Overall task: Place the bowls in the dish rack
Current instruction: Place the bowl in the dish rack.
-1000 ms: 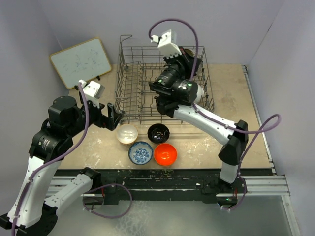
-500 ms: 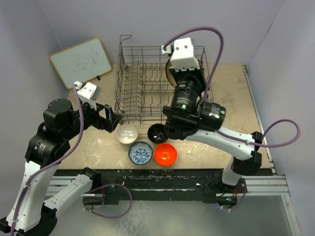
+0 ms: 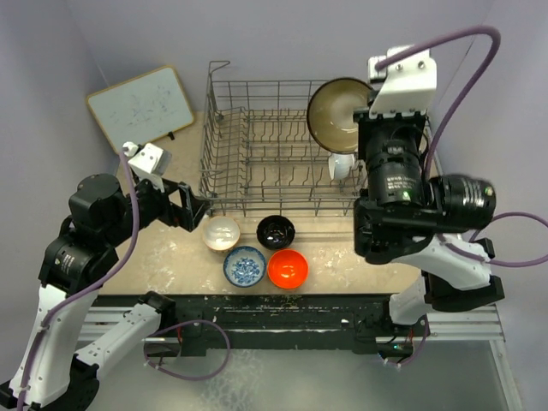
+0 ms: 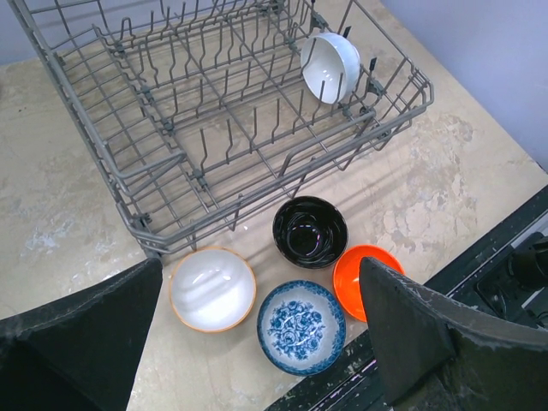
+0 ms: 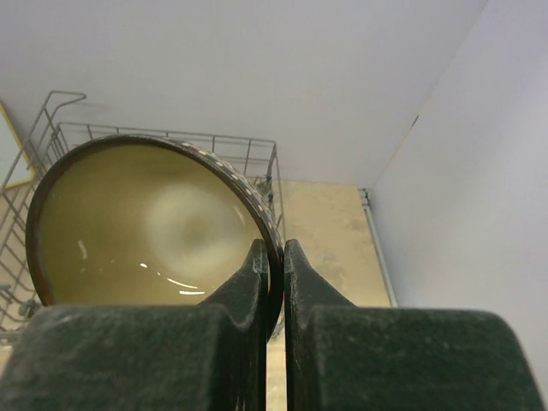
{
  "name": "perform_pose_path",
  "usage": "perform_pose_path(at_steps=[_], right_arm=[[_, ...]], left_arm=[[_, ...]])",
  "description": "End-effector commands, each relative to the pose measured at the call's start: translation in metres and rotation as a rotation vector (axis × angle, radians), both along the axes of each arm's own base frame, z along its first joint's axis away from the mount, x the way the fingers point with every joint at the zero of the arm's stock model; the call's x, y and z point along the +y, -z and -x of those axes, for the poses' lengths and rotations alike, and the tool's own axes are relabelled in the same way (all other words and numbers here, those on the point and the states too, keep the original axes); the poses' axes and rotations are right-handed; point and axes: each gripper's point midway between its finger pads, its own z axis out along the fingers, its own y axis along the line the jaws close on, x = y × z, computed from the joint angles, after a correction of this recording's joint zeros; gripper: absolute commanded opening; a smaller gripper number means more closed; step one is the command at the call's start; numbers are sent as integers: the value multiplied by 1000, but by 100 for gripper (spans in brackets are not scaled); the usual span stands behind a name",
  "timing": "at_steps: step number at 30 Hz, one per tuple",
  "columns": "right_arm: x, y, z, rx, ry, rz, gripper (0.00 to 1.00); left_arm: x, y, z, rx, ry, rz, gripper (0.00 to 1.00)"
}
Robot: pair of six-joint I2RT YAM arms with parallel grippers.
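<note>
Right claw (image 5: 276, 257) pinches the rim of the brown-rimmed bowl (image 5: 145, 223), held tilted above the right end of the dish rack (image 3: 257, 163). Left claw (image 3: 195, 208) spread wide near the cream bowl (image 3: 222, 232) on the desk (image 3: 171, 257).

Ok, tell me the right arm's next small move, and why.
Probably lower the brown-rimmed bowl on edge into the dish rack, beside the white bowl. The right hand is shut on its rim, holding it above the rack's right end, and the space beside the white bowl looks free.
</note>
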Motion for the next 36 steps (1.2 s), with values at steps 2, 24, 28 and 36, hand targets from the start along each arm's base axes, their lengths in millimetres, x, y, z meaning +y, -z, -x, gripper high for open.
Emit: perform_pose_path(at_steps=[2,24,28,36], right_arm=[[6,-59,-4,-159,-102,-96,0],[132,58,-85,37,-743,-238,0],[111,94,-138,92,-639,-278,0],[52,161,-222,173,-320,-296,0]], left_arm=[[2,-24,-1,-55,-20,35,99],[-4,-2,-10,10,-11,19,99],[0,3,-9,14,-28,4,99],[-1,15,-12,41,-27,-6,99]])
